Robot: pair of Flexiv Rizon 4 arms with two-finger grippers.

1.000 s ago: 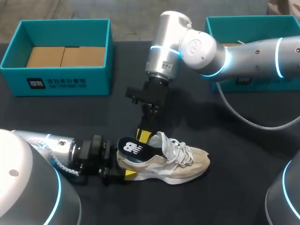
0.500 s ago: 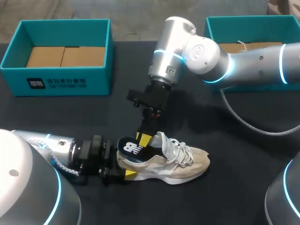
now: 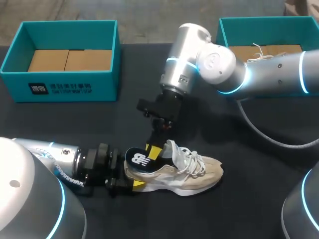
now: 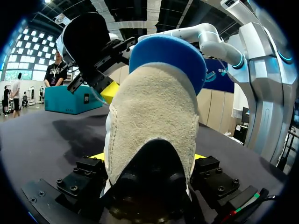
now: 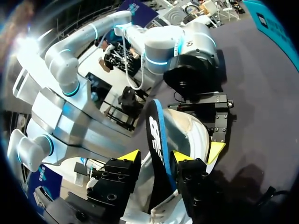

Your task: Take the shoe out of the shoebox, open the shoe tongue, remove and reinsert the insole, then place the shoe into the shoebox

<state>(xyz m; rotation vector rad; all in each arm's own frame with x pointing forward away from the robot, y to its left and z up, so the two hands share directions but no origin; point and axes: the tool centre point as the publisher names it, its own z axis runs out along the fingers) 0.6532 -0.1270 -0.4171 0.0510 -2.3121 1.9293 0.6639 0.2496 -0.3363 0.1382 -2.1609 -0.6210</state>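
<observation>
A beige shoe stands upright on the black table, toe to the right. My left gripper grips its heel from both sides; in the left wrist view the heel fills the space between the wide-set fingers. A dark blue insole stands up out of the heel opening. My right gripper comes down from above and straddles it. In the right wrist view the insole stands edge-on between the yellow tips. It lies against one tip, with a small gap to the other.
A teal box holding brown cardboard stands at the back left. A second teal box sits at the back right, partly behind my right arm. Bare black tabletop lies in front of and to the right of the shoe.
My right arm has shifted slightly right and its gripper has come lower around the insole, its jaws narrowing a little. The shoe, the insole and the left arm have kept still.
</observation>
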